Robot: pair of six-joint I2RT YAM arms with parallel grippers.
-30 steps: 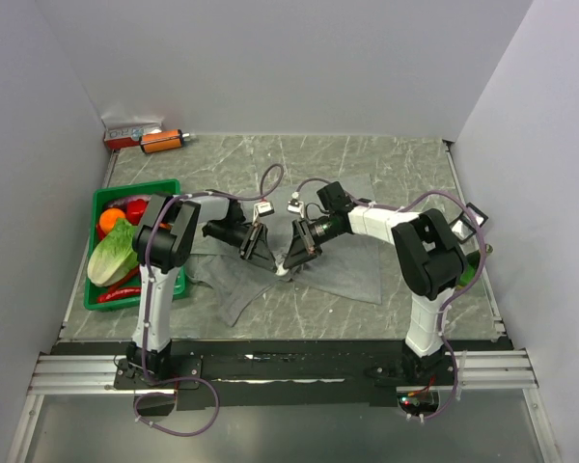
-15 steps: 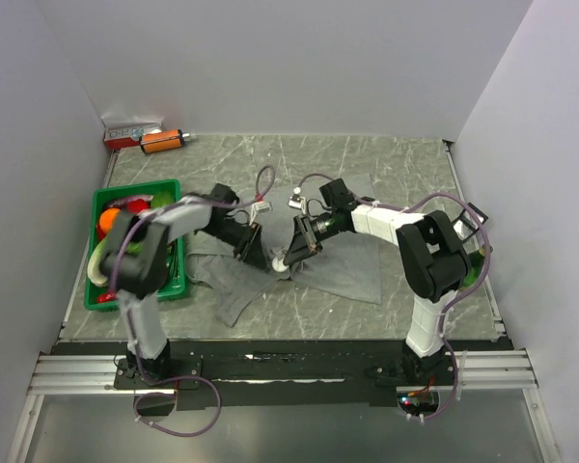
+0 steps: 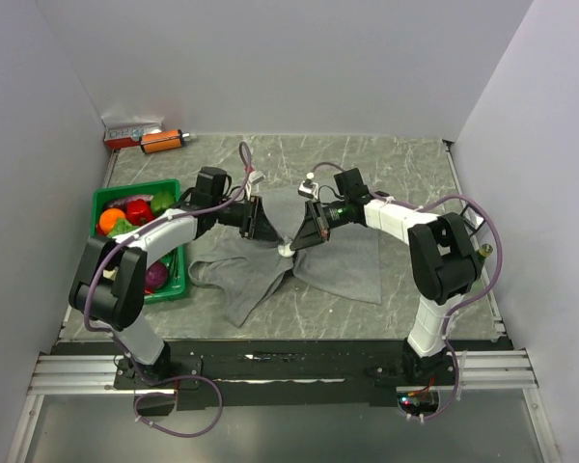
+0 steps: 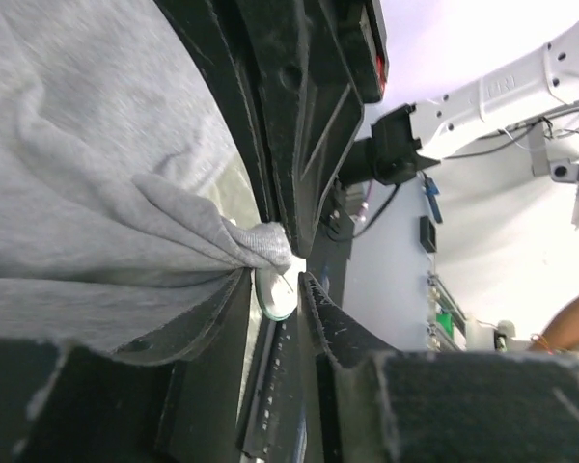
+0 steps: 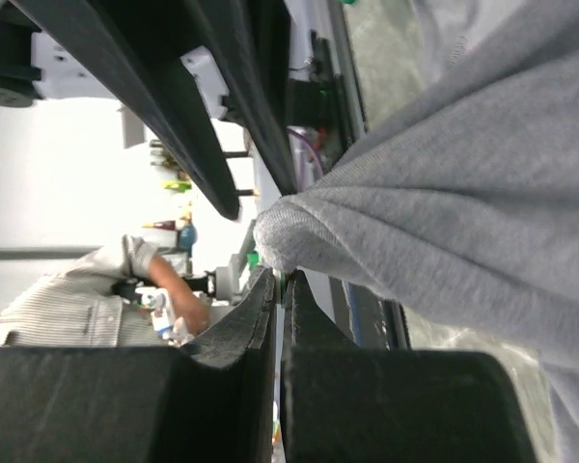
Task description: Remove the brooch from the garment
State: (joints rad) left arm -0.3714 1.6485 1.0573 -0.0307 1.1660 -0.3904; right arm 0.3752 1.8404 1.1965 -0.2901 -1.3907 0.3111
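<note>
On the marbled desk (image 3: pixel 386 164) the two arms met nose to nose over the grey garment (image 3: pixel 338 270). The left pincer (image 3: pixel 268 236) pointed toward 4 o'clock and the right pincer (image 3: pixel 293 243) toward 8 o'clock, their tips almost touching.

The garment was gathered to a small peak between them and spread away over the desk toward 4, 6 and 8 o'clock. The brooch (image 4: pixel 274 297), a whitish disc, sat at that peak, right under the pinched tuft of cloth.

In the left wrist view the left pincer's fingers (image 4: pixel 323 318) stood a narrow gap apart. The brooch sat edge-on between them and filled most of the gap, but they were not yet closed on it. In the right wrist view the right pincer's fingers (image 5: pixel 256 318) were all but together, only a thin line between them. Their tips were at the bunched tuft, which looked nipped there, with folds running out from it.

A green crate (image 3: pixel 125 189) of coloured produce lay at 9 o'clock from the garment. A red-and-white box (image 3: pixel 130 132) and an orange object (image 3: pixel 164 141) sat in the 11 o'clock corner.
</note>
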